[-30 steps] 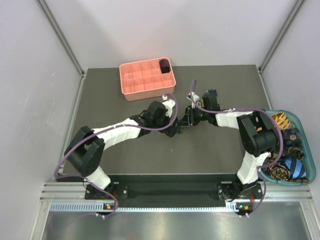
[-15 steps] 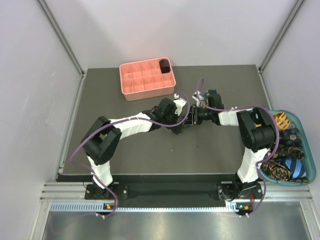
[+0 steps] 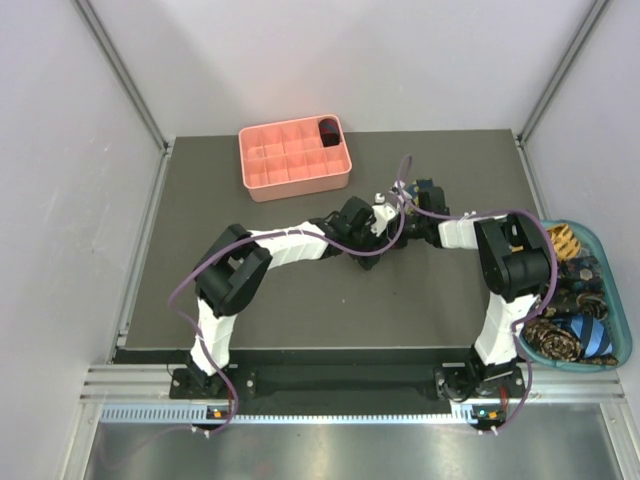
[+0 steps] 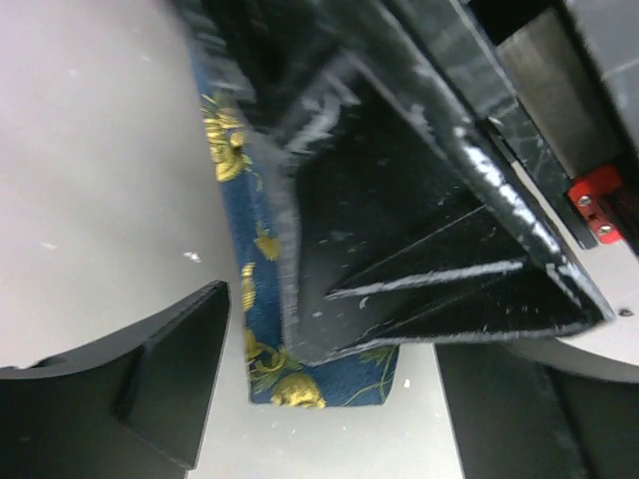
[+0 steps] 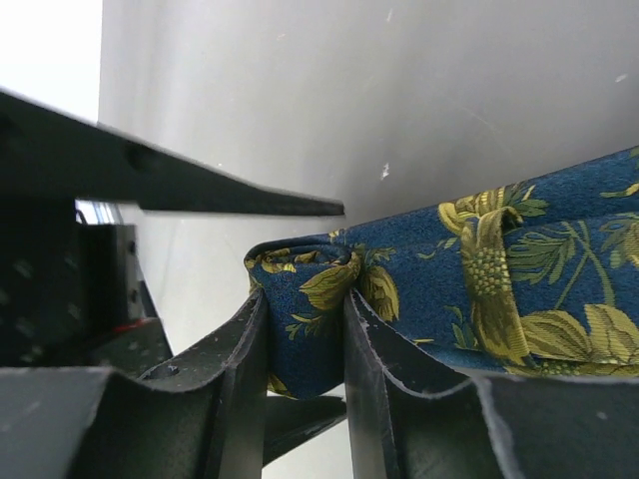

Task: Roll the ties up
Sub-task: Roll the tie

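Coiled ties (image 3: 557, 341), gold-patterned and blue-striped, fill the teal basket (image 3: 618, 300), which sits just beyond the right edge of the table (image 3: 330, 310), toward its near corner. At the table's centre the two arms meet tip to tip over the navy tie (image 5: 479, 289), a dark blue fabric with yellow floral print. The right gripper (image 5: 305, 299) is clamped on a folded end of this tie. The fold stands pinched between its two fingers, and the rest of the strip trails away flat on the table surface. In the left wrist view the tie lies as a narrow strip with a squared end, partly covered by the right arm's black fingers. The left gripper (image 4: 329, 399) stands spread apart, one finger on each side of the strip and neither finger touching it. Along the far edge, left of centre, rests the pink tray (image 3: 295, 190), a grid of compartments. A maroon coil (image 3: 328, 131) occupies its far right compartment.
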### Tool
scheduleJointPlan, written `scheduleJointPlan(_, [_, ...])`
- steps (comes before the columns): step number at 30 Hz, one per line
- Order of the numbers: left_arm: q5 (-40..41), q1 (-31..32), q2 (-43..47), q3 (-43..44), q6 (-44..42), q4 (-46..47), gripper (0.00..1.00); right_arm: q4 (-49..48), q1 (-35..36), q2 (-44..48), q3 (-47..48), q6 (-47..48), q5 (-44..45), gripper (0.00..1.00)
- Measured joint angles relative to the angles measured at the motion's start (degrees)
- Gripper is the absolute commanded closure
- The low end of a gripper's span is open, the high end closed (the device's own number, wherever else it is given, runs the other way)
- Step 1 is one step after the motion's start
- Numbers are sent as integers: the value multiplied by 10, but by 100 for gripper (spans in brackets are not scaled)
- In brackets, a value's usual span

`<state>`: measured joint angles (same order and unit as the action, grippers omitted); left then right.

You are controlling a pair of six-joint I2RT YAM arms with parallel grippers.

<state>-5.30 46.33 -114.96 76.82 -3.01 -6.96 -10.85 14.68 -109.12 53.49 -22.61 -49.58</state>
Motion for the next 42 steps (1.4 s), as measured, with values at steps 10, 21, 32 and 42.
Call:
scheduleJointPlan(10, [5, 3, -19, 8, -2, -16, 37, 20, 6, 0, 11, 3, 13, 86])
scheduleJointPlan(21, [23, 2, 13, -38, 6, -10, 58, 17, 27, -16, 24, 5, -1, 86])
scheduleJointPlan(32, [31, 11, 69, -93, 38, -53, 22, 7, 68, -17, 6, 1, -27, 86])
scheduleJointPlan(42, [40, 13, 53, -22, 44, -108, 32, 41, 66, -39, 39, 16, -47, 90])
